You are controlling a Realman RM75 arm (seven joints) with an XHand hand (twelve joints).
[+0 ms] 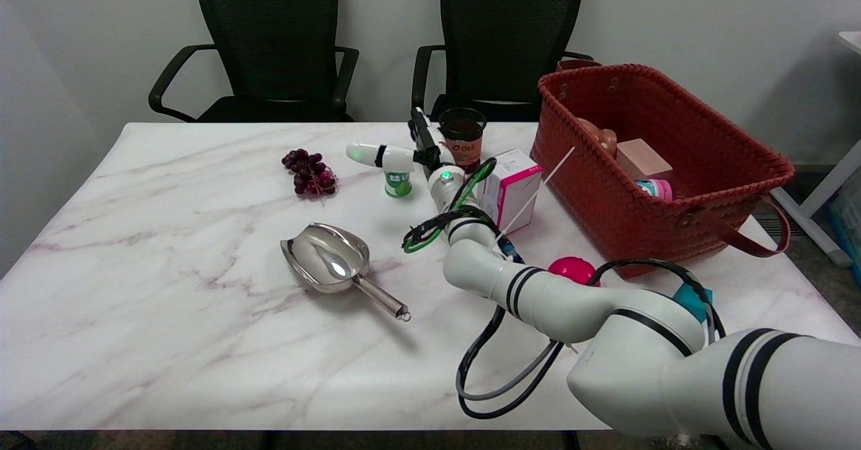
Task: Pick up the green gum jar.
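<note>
My right hand at green gum jar; fingers over its lid, grip unclear.

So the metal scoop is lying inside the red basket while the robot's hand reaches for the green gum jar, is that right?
Not quite. The head view shows the metal scoop lying on the marble table, left of the arm, not inside the red basket. The rest holds: the right hand is at the green gum jar.

White wall, black chairs — marble table
</note>
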